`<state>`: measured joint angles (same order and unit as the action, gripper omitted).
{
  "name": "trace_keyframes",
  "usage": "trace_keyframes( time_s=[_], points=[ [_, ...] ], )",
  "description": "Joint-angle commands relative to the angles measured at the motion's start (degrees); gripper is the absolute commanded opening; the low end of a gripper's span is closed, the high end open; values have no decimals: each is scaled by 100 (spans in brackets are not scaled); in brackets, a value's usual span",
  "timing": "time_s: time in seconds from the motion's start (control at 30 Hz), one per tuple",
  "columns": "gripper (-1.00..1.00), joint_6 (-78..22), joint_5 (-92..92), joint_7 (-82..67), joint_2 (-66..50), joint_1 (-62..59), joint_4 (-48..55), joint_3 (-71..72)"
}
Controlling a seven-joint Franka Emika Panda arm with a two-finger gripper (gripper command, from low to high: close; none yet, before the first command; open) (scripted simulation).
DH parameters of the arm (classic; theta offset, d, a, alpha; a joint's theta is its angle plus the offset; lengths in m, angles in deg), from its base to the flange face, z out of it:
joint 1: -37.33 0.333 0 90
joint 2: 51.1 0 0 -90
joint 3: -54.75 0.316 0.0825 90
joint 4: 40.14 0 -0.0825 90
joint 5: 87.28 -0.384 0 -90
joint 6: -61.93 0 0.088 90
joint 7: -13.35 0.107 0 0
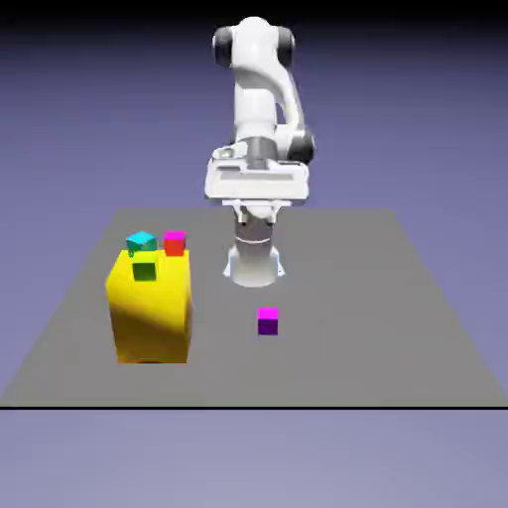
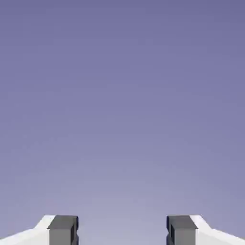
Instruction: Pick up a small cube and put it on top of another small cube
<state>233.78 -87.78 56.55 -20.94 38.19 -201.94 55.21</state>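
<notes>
Nothing's really underway yet as far as I can tell: the arm is sitting folded up high at the back and no cube is being held, so I'd call this the very start of the reach-and-pick step.

Taking the big yellow block (image 1: 151, 310) as the landmark and going front to back: closest to the camera is the block's own front, then the small magenta cube (image 1: 268, 320), sitting alone on the grey bench (image 1: 397, 327), off toward the exterior view's right of the yellow block and clear of it. The yellow block itself has three small cubes on its top: a green one (image 1: 144, 269) nearest the front edge, a cyan one (image 1: 141, 240) behind it, slightly rotated, and a red cube with a magenta top face (image 1: 175, 243) just beside the cyan one, at the block's back right corner. Whether those last two are touching, I can't say.

Furthest back is the robot, with the tool (image 2: 122, 232) hanging well above the bench. The hand view is showing only plain backdrop between the two grey fingertips (image 2: 62, 229), which are standing wide apart with nothing between them.

My guess for the next move: tip the hand down toward the bench, swing over the lone magenta cube since it's the easy grab, line the fingers across two opposite faces, then drop straight down. Later it'd be placing on one of the raised cubes, so clearance over the yellow block is going to matter.
</notes>
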Motion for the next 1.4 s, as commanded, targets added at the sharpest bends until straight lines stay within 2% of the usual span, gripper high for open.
trace_keyframes(
  time_s=[0.0,0.37,0.7,0.73,1.03,1.1,1.37],
  points=[
    [0,-179,-42,62,-208,14,-67,38],
    [0,-2017,-471,698,-2349,163,-752,435],
    [0,-373,-482,676,-4100,201,-645,416],
    [-100,-373,-482,676,-4100,201,-645,416],
    [-100,-1932,-472,697,-2440,165,-746,434],
    [-100,-2017,-471,698,-2349,163,-752,435],
    [-100,-3822,402,-1176,-1999,438,909,-1030]
  ],
)
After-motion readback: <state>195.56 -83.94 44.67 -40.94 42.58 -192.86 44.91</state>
